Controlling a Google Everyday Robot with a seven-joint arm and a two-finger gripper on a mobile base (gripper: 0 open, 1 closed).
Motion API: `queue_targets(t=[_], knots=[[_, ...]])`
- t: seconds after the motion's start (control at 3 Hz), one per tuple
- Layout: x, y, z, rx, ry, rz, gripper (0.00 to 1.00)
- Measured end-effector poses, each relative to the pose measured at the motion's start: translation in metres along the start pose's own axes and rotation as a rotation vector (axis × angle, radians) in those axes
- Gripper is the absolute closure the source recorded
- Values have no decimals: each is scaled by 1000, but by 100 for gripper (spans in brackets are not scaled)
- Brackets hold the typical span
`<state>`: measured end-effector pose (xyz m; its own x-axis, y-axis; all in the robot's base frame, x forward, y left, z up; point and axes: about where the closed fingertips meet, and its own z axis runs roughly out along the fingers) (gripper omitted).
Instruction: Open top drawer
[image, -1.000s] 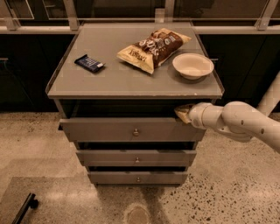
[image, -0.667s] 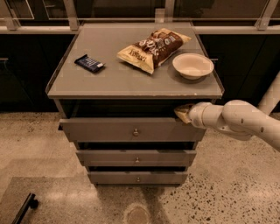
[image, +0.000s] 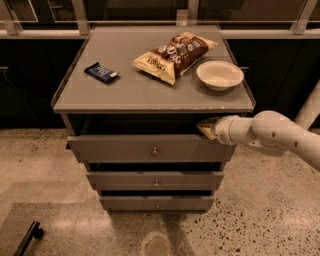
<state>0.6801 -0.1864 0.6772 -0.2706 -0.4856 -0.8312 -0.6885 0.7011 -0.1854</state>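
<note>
Nearest us, the bottom drawer (image: 156, 203) and the middle drawer (image: 155, 181) sit stepped under the top drawer (image: 115, 149). Its wide grey front stands out from the cabinet, with a dark gap showing behind its upper edge. Set against a second ago, we find little visible shift: the front and the knob hold the same places, and the arm has moved slightly. We judge that the pull has paused or finished with the drawer partly open. The claw (image: 207, 129) sits at the right end of that front, at its top edge just under the tabletop (image: 130, 97) and well right of the knob. We cannot tell whether it is spread or pressed together. Farther back on the tabletop lie a blue wrapped bar (image: 101, 73) at left, a chip bag (image: 175, 54) in the middle and a white bowl (image: 220, 75) at right.
</note>
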Motion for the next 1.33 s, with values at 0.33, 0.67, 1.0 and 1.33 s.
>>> queue_targets(t=[0.33,0.67,1.0,1.33], knots=[[1,12,1,-68,8,-18,100],[0,12,0,-68,8,-18,100],[2,32,-4,-157,11,-35,100],[-1,31,-6,-160,11,-35,100]])
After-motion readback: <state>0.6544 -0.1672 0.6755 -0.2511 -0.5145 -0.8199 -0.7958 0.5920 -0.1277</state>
